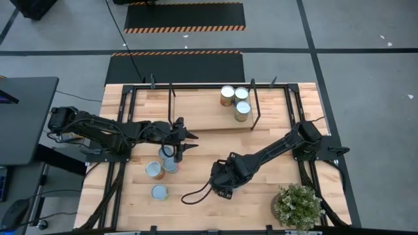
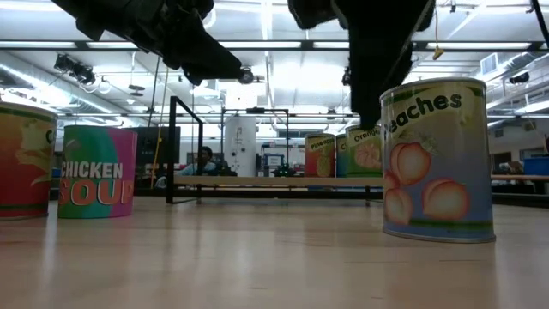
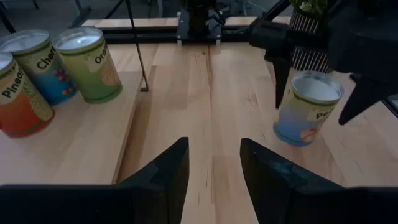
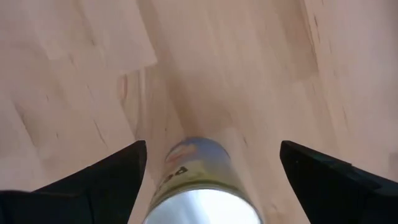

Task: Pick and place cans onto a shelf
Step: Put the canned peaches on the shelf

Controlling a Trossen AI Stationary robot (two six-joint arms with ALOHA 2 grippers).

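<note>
over peaches can (image 4: 198,180): right claw (image 4: 208,163) open.

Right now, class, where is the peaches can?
The peaches can stands on the table, right of centre in the low view, between the right gripper's open fingers.

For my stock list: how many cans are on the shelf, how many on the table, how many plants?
Cans on the shelf: 3
Cans on the table: 5, one partly hidden
Plants: 1
Total: 9
</note>
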